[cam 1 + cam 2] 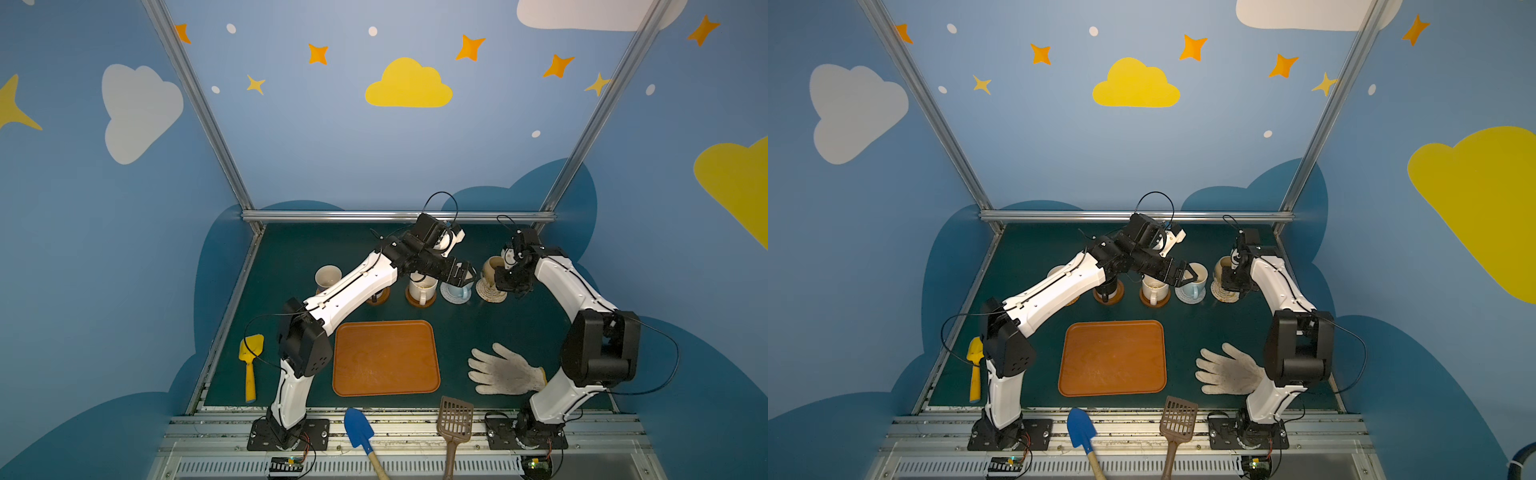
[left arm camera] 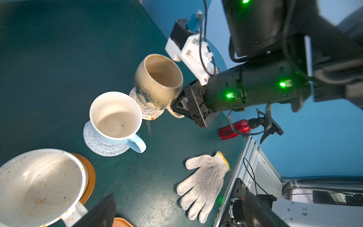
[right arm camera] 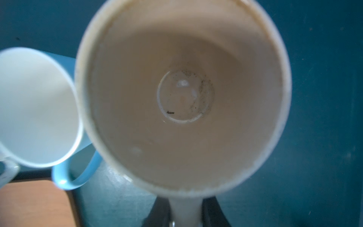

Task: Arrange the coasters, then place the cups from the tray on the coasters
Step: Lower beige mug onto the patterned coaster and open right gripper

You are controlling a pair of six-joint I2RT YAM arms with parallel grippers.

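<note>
Gripping the handle of the tan-yellow mug [image 2: 157,82] with our right tool [image 2: 177,107] closed, we held it on the beige coiled-rope coaster [image 2: 150,115] at the right end of the row behind the tray [image 1: 386,357], while our left tool [image 1: 466,275] hung wide open just above the pale blue mug [image 2: 115,118] beside it.

Tan cup [image 2: 155,84] on beige coaster [image 2: 150,115]
</note>
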